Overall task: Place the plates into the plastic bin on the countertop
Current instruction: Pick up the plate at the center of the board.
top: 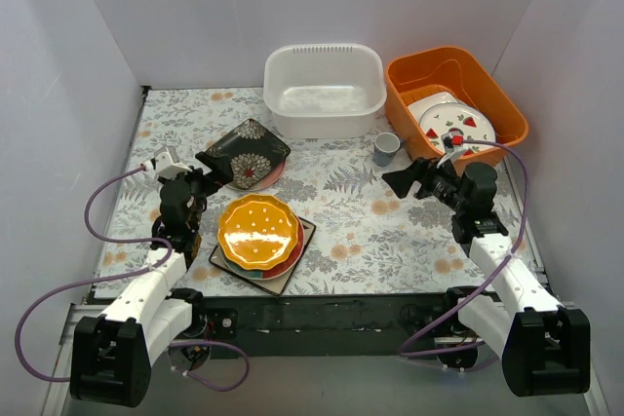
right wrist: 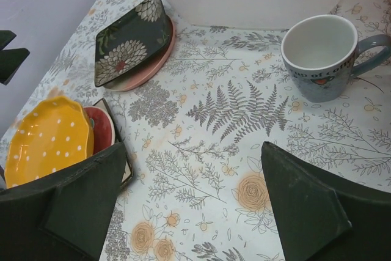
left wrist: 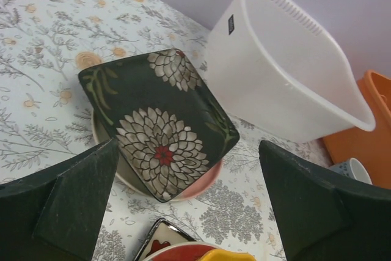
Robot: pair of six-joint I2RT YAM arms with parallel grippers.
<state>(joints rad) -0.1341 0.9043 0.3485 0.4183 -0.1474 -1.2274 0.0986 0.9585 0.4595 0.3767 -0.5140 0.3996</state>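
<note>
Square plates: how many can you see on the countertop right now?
2. A black flowered plate rests on a pink round plate at left rear; a square plate lies near the front, beneath the yellow plate and others. More could be hidden there.

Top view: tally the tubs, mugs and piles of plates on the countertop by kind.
Tubs: 2, the white bin and the orange tub
Mug: 1
Plate piles: 2, under the black flowered plate and the yellow plate
Total: 5

Mostly hidden: pink plate [left wrist: 201,186] under black square plate [left wrist: 159,123]; red plate [right wrist: 101,129] under yellow plate [right wrist: 52,145]. Lettering on mug [right wrist: 321,59] illegible.
</note>
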